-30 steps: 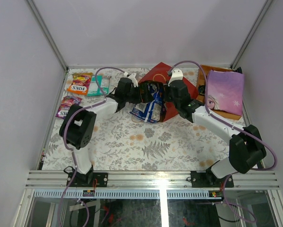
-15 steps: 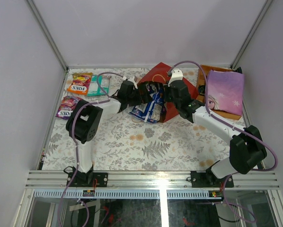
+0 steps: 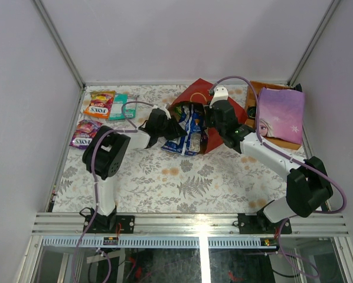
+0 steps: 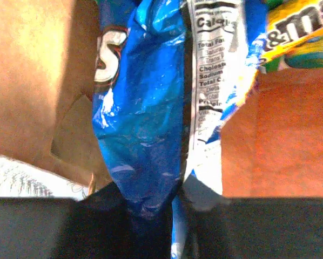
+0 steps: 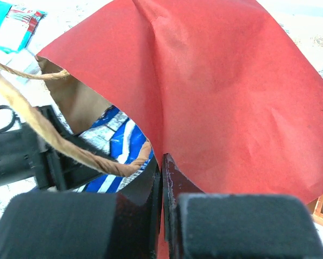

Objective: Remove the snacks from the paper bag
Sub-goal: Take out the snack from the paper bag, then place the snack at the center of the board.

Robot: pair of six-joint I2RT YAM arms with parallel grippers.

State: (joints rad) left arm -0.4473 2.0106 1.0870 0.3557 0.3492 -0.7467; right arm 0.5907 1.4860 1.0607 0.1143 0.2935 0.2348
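Observation:
The paper bag point(image 3: 195, 97), red outside and brown inside, lies on its side with its mouth toward the left arm. My left gripper point(image 3: 163, 125) is at the mouth, shut on a long blue packet point(image 4: 145, 108) whose end is pinched between the fingers point(image 4: 123, 216). The blue packet sticks out of the mouth, and a yellow M&M's packet point(image 4: 294, 32) lies deeper inside. My right gripper point(image 5: 162, 162) is shut on the bag's red upper edge point(image 5: 215, 97), holding the mouth up. A loop handle point(image 5: 53, 141) hangs in front of it.
At the far left of the table lie an orange FOX'S packet point(image 3: 100, 104), a teal pack point(image 3: 118, 106) and a purple FOX'S packet point(image 3: 84, 133). A lilac snowflake bag point(image 3: 281, 112) rests on a brown tray point(image 3: 251, 97) at the far right.
The left gripper has moved down and closed on the blue packet at the bag's mouth. The blue packet has slid a little outward. The right gripper keeps its hold.

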